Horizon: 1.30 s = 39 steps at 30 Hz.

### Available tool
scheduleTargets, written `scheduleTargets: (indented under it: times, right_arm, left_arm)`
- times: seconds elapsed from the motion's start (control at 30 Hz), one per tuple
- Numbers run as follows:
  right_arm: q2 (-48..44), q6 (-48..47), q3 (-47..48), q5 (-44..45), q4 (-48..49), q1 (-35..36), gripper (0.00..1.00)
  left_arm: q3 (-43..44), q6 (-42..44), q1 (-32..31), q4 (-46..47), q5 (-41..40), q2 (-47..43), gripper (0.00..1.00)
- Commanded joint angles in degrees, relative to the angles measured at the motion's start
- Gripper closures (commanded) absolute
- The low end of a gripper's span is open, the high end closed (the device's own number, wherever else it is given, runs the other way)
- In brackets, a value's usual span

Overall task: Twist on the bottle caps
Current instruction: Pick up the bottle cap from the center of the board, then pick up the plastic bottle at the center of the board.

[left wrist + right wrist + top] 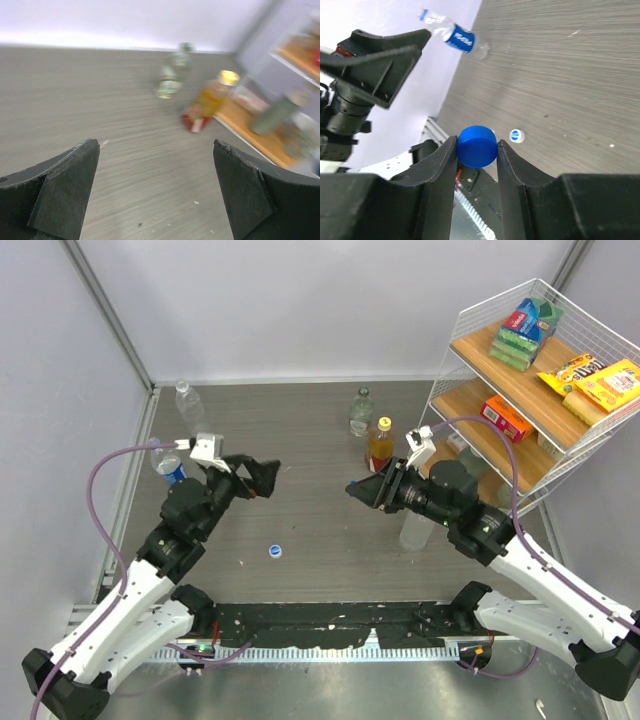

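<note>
Five bottles are on the bench. Three are clear: a corner bottle (185,402) far left, a far-edge bottle (360,412), and a right-side bottle (413,528). There is one blue-label bottle (169,469) and one amber bottle (379,445). Three caps are plain: one yellow cap (383,424), one dark blue cap (477,146), one white cap (274,551). One wire rack (478,344) has three wooden shelves (462,400).

grey wood-grain tabletop (310,580), carrying: small white round plastic cap with blue middle (274,551), alone near the front; clear colourless plastic bottle (185,400), back left; blue-labelled clear bottle (170,468), left edge; green-capped clear bottle (361,412) and yellow-capped amber bottle (380,444), close together, back centre.
</note>
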Motion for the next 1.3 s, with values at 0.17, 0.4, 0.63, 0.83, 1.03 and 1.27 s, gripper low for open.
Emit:
scheduleTargets:
  times: [0.17, 0.4, 0.63, 0.83, 1.03, 1.27]
  right_arm:
    - [2.8, -8.9, 4.4, 5.8, -5.0, -0.3, 0.73]
    - [5.8, -10.8, 5.8, 0.0, -3.9, -1.7, 0.73]
    - [5.5, -10.5, 5.6, -3.2, -3.2, -3.6, 0.73]
    - [7.4, -10.0, 6.4, -7.8, 0.1, -5.2, 0.73]
    - [9.4, -9.5, 7.9, -12.2, 1.1, -6.6, 0.74]
    - [10.4, -9.5, 9.4, -13.9, 1.3, -7.6, 0.74]
  left_arm:
    - [-17.7, -4.0, 0.1, 4.4, -55.5, 0.1, 0.0]
    - [-24.5, 7.7, 2.4, 28.4, -63.5, 7.9, 0.0]
    - [-24.9, 3.0, 18.9, 30.8, -53.2, 15.4, 0.0]
    - [-27.9, 7.7, 25.9, 44.3, -39.0, 19.3, 0.0]
    - [-23.3, 14.3, 27.6, 53.6, -40.5, 35.5, 0.0]
    - [-19.9, 14.5, 28.7, 47.5, -38.7, 36.7, 0.0]
